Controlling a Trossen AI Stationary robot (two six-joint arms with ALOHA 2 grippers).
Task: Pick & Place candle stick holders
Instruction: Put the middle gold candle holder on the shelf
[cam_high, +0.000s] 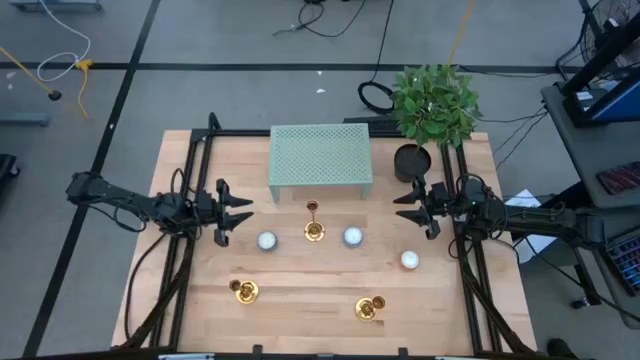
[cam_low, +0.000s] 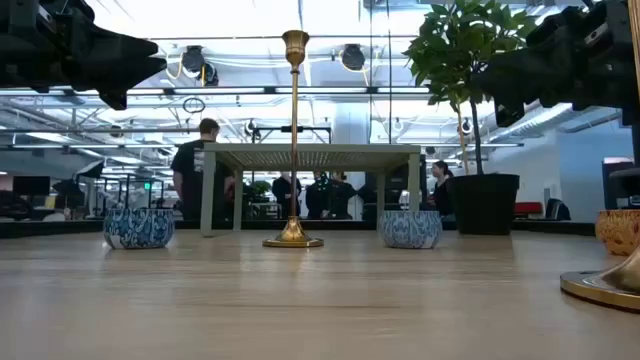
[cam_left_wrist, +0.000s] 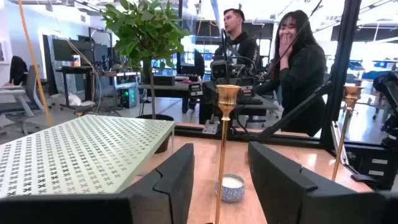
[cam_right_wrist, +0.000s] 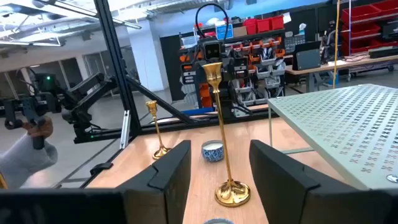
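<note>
Nearest item, low view: round gold base of one candle stick holder (cam_low: 610, 285) at the front right of the wooden surface (cam_high: 300, 310), stem cut off by the frame edge.
Front row, high view: two candle stick holders, front left (cam_high: 243, 290) and front right (cam_high: 369, 308), both upright and well apart.
Middle row: third candle stick holder (cam_high: 314, 226), upright, centred, flanked by two patterned tea-light cups, left cup (cam_high: 266, 240) and right cup (cam_high: 352, 237), each holding a white candle. A third cup (cam_high: 409, 260) sits apart toward the right.
Behind: pale green perforated stand (cam_high: 321, 157), just beyond the centre holder.
Back right corner: potted plant (cam_high: 433, 105) in a black pot.
Left hand (cam_high: 232, 212): released, fingers spread, grasping nothing, level with the middle row at the left.
Right hand (cam_high: 408, 207): likewise released and empty, at the right.
Wrist and low views only: people standing in the room beyond the surface.
</note>
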